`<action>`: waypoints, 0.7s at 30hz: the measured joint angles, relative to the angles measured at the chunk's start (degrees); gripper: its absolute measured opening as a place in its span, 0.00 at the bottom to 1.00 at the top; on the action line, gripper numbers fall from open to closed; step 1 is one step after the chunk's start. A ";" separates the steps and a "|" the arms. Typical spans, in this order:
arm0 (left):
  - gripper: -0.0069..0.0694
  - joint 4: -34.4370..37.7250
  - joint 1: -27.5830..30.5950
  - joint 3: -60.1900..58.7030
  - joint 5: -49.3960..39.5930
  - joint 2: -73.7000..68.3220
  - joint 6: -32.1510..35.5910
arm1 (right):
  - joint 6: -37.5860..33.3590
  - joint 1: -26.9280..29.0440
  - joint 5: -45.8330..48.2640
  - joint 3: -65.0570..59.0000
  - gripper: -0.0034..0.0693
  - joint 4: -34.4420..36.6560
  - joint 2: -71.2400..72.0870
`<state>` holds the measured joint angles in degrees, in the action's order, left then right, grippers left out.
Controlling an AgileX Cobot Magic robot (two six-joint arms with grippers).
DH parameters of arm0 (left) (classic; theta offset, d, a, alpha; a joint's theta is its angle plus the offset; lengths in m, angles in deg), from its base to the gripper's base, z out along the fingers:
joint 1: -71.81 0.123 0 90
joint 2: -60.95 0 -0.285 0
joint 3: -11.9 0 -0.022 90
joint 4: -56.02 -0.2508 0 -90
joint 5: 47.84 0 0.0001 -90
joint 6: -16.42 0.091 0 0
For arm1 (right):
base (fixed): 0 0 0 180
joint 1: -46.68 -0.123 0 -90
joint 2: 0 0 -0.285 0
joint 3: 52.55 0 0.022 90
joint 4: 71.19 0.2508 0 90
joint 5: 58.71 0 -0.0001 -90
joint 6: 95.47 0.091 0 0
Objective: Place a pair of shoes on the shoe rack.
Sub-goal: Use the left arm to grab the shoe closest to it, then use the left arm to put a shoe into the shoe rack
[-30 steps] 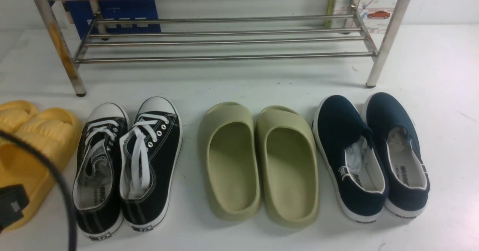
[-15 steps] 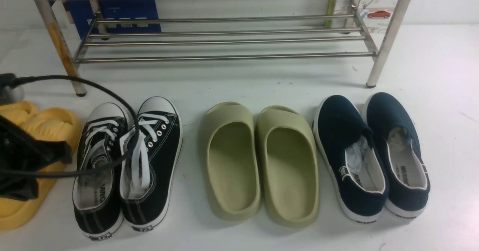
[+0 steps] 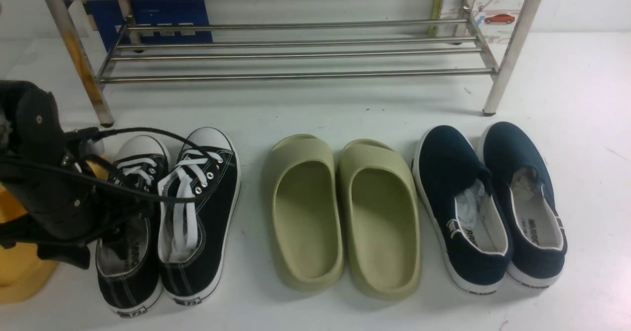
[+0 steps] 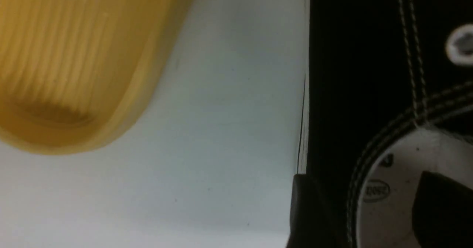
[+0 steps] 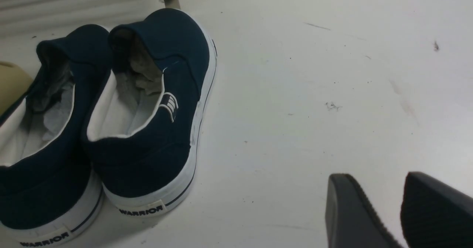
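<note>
- your left gripper (image 4: 373, 196) is wide open, empty, astride the left sneaker's (image 3: 129, 276) side wall.
- close firmly on that wall before you lift.

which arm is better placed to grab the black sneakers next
Left. The left gripper is at the black sneakers, its open jaws either side of one sneaker's side wall. The right gripper hangs over bare floor beside the navy slip-ons, at the row's far end.
</note>
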<state>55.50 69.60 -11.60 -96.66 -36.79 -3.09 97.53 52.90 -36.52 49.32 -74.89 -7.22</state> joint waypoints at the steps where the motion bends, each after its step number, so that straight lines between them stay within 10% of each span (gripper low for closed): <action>1: 0.50 0.00 0.00 0.00 0.61 -1.10 0.00 | 0.00 0.00 0.00 0.00 0.39 0.00 0.00; 8: 0.08 -1.26 0.00 0.00 1.10 -1.98 0.00 | 0.00 0.00 0.00 0.00 0.39 0.00 0.00; 21: 0.07 -0.77 0.00 7.63 -11.26 14.06 1.12 | 0.00 0.00 0.00 0.00 0.39 0.00 0.00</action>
<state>54.73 69.60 -3.97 -107.92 -22.72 -1.97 97.53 52.90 -36.52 49.32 -74.89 -7.22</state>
